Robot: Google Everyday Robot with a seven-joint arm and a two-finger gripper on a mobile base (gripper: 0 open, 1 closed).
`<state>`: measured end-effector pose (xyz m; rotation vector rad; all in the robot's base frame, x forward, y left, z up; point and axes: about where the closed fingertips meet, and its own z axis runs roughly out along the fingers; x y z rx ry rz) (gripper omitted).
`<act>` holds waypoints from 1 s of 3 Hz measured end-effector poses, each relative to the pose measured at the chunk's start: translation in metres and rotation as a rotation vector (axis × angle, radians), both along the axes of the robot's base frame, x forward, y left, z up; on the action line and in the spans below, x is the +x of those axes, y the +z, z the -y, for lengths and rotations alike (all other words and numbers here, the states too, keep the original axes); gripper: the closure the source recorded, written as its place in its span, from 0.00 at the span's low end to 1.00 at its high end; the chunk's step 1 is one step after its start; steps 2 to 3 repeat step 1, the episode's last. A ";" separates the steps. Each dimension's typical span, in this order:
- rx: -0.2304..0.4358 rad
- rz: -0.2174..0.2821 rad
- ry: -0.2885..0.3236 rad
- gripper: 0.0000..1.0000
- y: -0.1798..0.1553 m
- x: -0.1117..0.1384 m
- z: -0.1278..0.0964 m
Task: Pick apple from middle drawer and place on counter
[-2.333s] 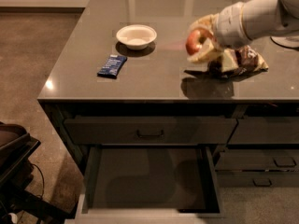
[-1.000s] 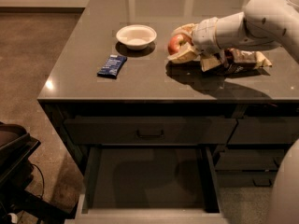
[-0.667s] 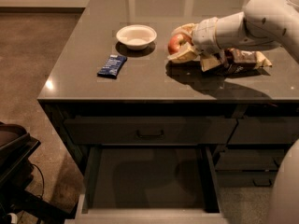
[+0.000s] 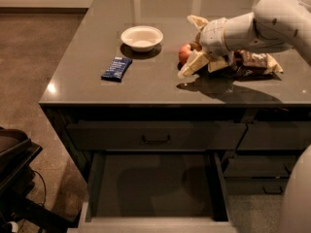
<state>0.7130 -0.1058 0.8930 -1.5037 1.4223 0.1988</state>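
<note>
The apple, small and red, sits on the glossy dark counter to the right of the white bowl. My gripper is at the apple, coming in from the right. Its pale fingers are spread open, one above and one below the apple, and do not close on it. The middle drawer is pulled out below the counter's front edge, and its dark floor is bare.
A white bowl and a blue snack bar lie on the counter left of the apple. A brown snack bag lies under my arm. A shut handled drawer is above the open one. A black object stands at lower left.
The gripper carried the apple leftwards and lowered it to the counter. Its fingers have now spread wider and let go of the apple.
</note>
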 end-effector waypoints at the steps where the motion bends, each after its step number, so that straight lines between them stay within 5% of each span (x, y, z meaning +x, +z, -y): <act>1: 0.000 0.000 0.000 0.00 0.000 0.000 0.000; 3: 0.000 0.000 0.000 0.00 0.000 0.000 0.000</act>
